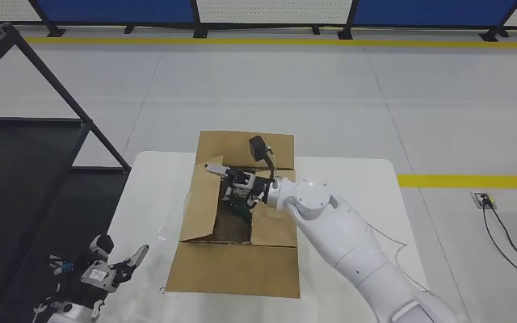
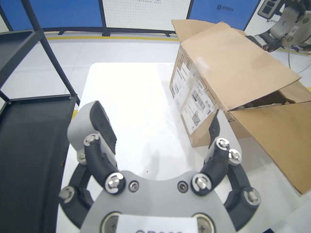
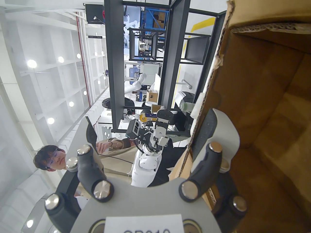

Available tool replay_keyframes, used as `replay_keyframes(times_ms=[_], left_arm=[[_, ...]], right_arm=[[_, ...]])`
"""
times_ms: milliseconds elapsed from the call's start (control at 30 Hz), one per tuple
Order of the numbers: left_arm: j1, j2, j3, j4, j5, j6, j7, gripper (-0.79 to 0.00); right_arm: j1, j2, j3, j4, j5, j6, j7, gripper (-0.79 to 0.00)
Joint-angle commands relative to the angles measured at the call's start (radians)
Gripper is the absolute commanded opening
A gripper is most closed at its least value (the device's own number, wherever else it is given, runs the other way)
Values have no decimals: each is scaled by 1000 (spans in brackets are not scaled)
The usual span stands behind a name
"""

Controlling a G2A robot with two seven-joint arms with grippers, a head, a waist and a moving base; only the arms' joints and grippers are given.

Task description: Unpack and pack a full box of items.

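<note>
White rounded table [image 1: 153, 194]: you see it across the lower middle of the top view, with the box on it.
Brown cardboard box [image 1: 234, 270]: it stands at the centre of the top view with its flaps open. Its inside is dark, and you cannot make out the contents.
Black metal shelf rack [image 1: 32, 186]: it stands off the table's edge at the left of the top view.
Right gripper [image 1: 229, 179]: your right arm comes in from the lower right of the top view, and its gripper is at the upper left of the box opening. Its wrist view shows the fingers [image 3: 213, 127] spread wide, with a cardboard edge running between them. You cannot tell whether they touch it.
Left gripper [image 1: 123, 246]: it hangs over the table's corner at the lower left of the top view. Its jaws are apart and hold nothing, and it is well apart from the box.
White printed shipping labels [image 2: 196, 103]: they are stuck to the box's side wall facing your left gripper.
</note>
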Motion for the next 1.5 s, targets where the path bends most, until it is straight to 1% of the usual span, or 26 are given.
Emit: replay_keyframes(times_ms=[0,167,267,667,733,767,833,967,1200,1467], left_arm=[[-2,0,-6,7,-11,4,4,0],[-3,-1,-20,17,-34,7,-3,0],[-2,-1,-21,18,-33,7,-6,0],[-2,-1,-21,18,-33,7,-6,0],[-6,-2,-18,17,-37,33,-9,0],[-10,-4,-11,13,-47,59,-13,0],[-15,-6,-3,-1,-49,76,-25,0],[-13,-7,-3,-25,-49,93,-31,0],[29,-11,-21,-67,-74,74,1,0],[74,-15,-47,-123,-84,55,40,0]], right_arm=[[4,-11,-12,-10,-6,5,-35,0],[21,-53,-56,-9,6,10,-109,0],[40,-74,-74,25,14,-18,-96,0],[39,-75,-74,29,12,-21,-97,0],[13,-74,-61,13,10,-14,-154,0],[6,-75,-58,2,6,-2,-174,0],[-3,-78,-52,-11,2,7,-203,0],[-1,-94,-62,-16,-8,20,-223,0],[47,-142,-101,57,-3,26,-214,0],[114,-222,-153,181,42,9,-160,0]])
